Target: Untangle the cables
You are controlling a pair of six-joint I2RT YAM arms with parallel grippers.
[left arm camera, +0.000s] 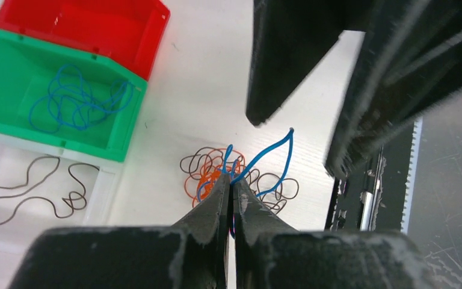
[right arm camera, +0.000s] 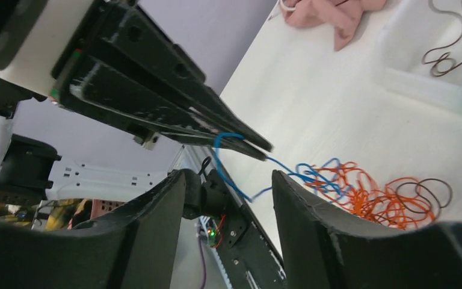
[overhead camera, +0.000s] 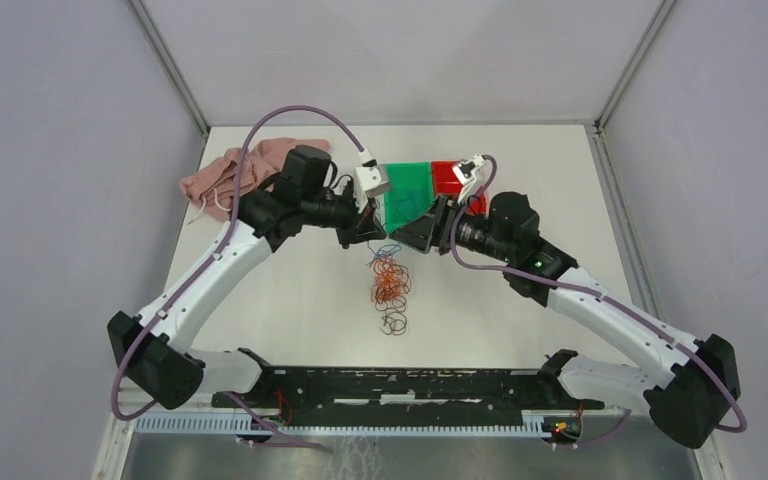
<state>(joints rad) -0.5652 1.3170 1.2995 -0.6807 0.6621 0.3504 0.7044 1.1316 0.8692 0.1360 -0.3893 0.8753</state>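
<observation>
Thin orange, blue, dark cables (overhead camera: 391, 285) lie tangled.

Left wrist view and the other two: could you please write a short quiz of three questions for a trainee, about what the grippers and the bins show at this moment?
1. True or false: the right gripper stands shut.
2. Which container already holds a sorted blue cable? A. the red bin B. the green bin C. the white tray
3. Fill in: the ___ gripper pinches the raised blue cable above the tangled pile.

Key
1. False: its jaws stand apart, with nothing gripped.
2. B.
3. Left: the left gripper is shut on it.
</observation>
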